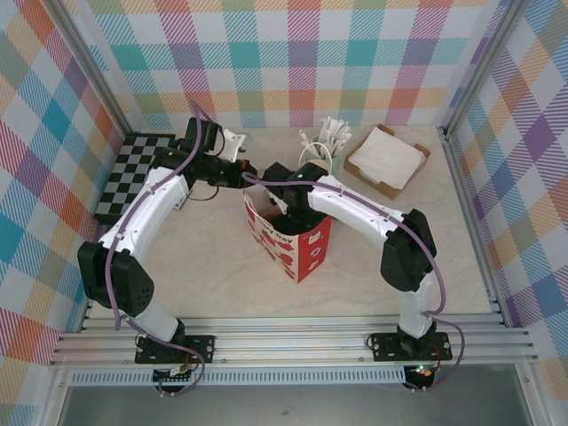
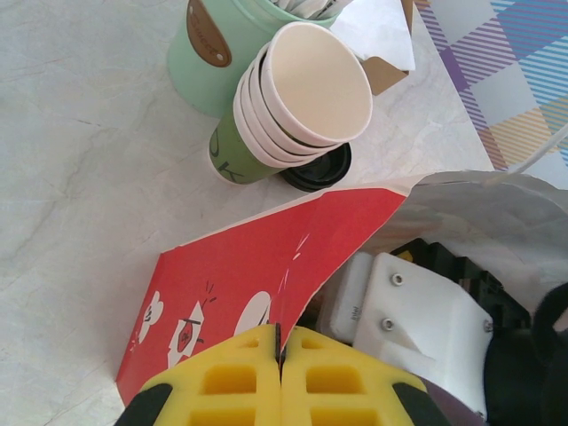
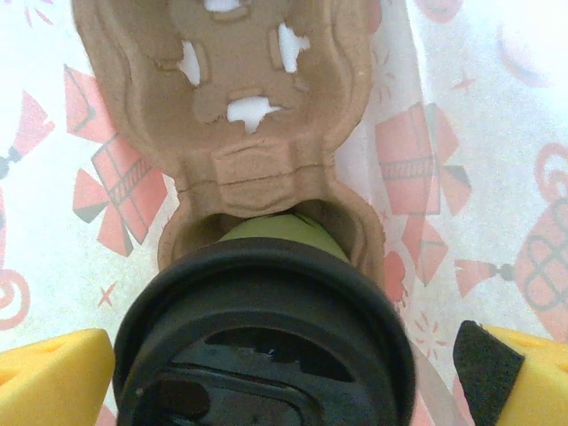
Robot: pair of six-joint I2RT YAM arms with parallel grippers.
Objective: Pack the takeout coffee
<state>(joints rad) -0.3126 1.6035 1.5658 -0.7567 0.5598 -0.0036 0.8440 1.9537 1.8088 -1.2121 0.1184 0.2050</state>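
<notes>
Down inside the paper bag [image 1: 306,253], my right hand [image 3: 288,373] is wide open. Its yellow fingers [image 3: 53,377] stand on each side of the takeout coffee [image 3: 266,337] and do not squeeze it. The coffee is a green cup with a round black lid. It sits in one hole of a brown cardboard cup tray [image 3: 257,115] at the bottom of the bag. White bag walls with red gift pictures are all around the tray.

My left hand [image 2: 280,342] is shut tight. It pinches the top edge of the bag's red side.

From above, the bag stands in the middle of the counter [image 1: 222,284], and my right arm goes down into its open top.

Past the bag, a stack of cream paper cups [image 2: 302,98] stands near a light green cup [image 2: 200,53] of white cutlery. A loose black lid lies right by the stack. Far on the right is a brown box [image 1: 386,160] of white napkins. Far on the left lies a black and white checkered board [image 1: 133,173].
</notes>
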